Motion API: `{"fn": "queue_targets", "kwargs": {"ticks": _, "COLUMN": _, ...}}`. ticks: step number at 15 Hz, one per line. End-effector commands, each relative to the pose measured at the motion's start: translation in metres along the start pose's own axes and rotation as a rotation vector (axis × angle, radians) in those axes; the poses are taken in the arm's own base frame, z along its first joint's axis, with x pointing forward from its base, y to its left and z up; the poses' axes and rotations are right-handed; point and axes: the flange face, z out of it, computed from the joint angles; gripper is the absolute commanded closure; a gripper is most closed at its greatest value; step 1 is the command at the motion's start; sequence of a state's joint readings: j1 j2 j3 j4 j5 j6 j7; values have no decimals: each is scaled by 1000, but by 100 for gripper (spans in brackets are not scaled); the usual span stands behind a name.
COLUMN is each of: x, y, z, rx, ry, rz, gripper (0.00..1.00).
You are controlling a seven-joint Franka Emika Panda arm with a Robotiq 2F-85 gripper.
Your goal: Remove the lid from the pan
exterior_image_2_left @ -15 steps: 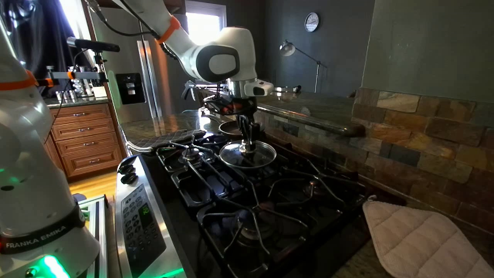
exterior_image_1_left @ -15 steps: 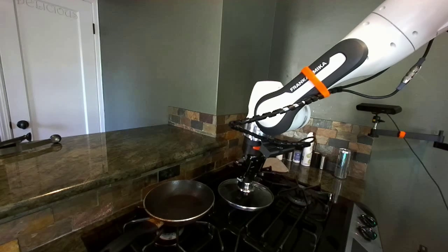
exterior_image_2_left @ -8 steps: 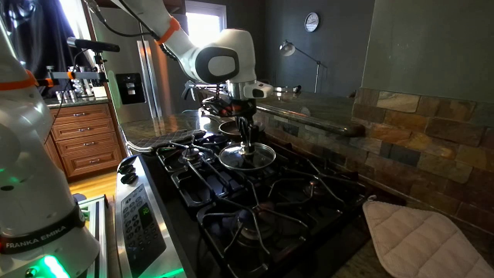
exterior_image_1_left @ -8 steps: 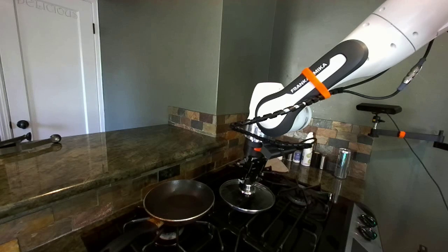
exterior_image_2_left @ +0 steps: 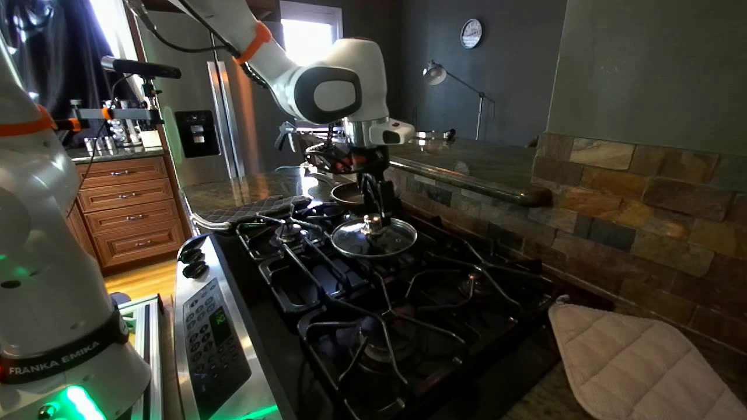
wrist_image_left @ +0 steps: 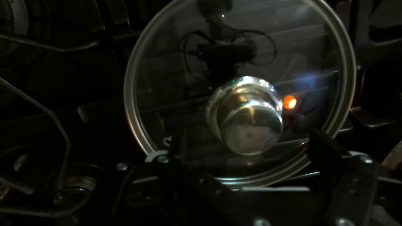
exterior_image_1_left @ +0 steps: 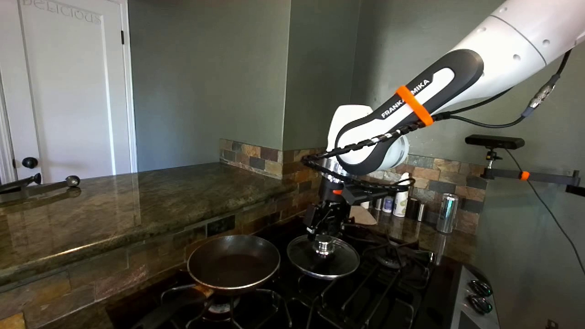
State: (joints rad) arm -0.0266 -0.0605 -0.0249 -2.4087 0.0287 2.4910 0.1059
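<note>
Beside the pan, the glass lid with its bright metal rim lies flat on the burner grates. The dark frying pan sits uncovered on another burner. In an exterior view the pan is partly hidden behind my arm. My gripper is open over the lid in the wrist view, one finger on each side of the shiny knob. Gaps show between knob and fingers. Both exterior views have the gripper just above the knob, nothing held.
Black burner grates surround the lid. A raised stone ledge runs behind the stove. A pale quilted pot holder lies on the counter by the stove. Bottles and a steel canister stand in the corner.
The lid sank slightly onto the grates, shifting a little. My gripper was shut on its knob; now the fingers have spread apart and risen slightly, leaving the knob free.
</note>
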Motion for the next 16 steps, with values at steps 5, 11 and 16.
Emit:
{"fn": "queue_targets", "kwargs": {"ticks": 5, "x": -8, "y": 0, "z": -47, "rx": 23, "ry": 71, "rz": -32, "gripper": 1}}
{"fn": "queue_targets", "kwargs": {"ticks": 11, "x": -14, "y": -9, "z": -93, "rx": 22, "ry": 68, "rz": -134, "gripper": 0}}
{"fn": "queue_targets", "kwargs": {"ticks": 16, "x": -18, "y": -13, "z": -115, "rx": 13, "ry": 49, "rz": -168, "gripper": 0}}
